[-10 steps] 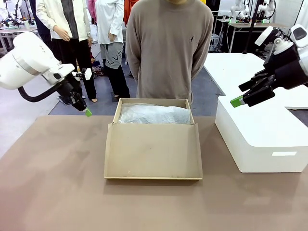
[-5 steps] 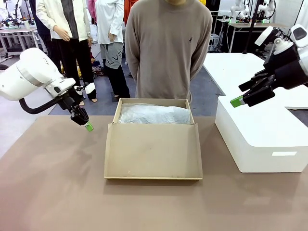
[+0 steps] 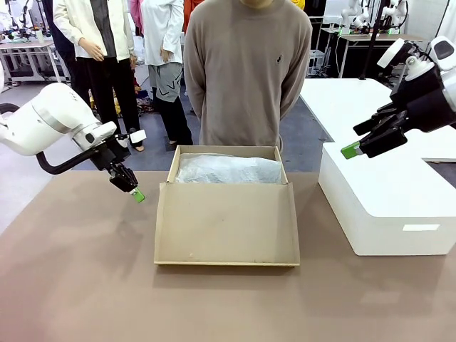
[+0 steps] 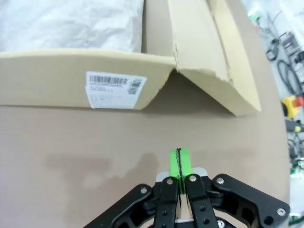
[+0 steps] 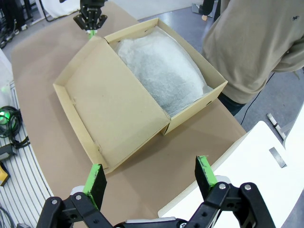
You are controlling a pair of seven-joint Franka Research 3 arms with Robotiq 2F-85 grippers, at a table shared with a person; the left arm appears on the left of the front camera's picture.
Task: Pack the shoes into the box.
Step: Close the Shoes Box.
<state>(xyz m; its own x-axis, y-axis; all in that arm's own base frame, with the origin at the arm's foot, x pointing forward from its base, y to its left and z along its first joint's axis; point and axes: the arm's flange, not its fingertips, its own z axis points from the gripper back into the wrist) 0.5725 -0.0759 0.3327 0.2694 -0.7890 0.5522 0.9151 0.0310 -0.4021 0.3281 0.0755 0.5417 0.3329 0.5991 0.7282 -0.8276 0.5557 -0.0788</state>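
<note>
The tan cardboard box [image 3: 226, 168] sits at mid-table, its flap lid [image 3: 226, 224] lying open toward me. White tissue paper [image 3: 229, 170] covers the inside, and the shoes are hidden. My left gripper [image 3: 137, 194] hovers shut just above the table by the box's left corner. In the left wrist view its green pads [image 4: 179, 161] press together with nothing between them, facing the box wall with a barcode label [image 4: 115, 89]. Over the white block, my right gripper [image 3: 356, 139] stands open and empty. Its fingers [image 5: 204, 173] spread wide above the block.
A person in a beige sweater [image 3: 249, 71] stands right behind the box, hands out of sight. A large glossy white block [image 3: 388, 203] takes up the table's right side. Brown tabletop [image 3: 78, 271] stretches left of and in front of the box.
My left gripper has come down and to the right, toward the box's left corner, still shut. The right arm, the box and the person have stayed put.
</note>
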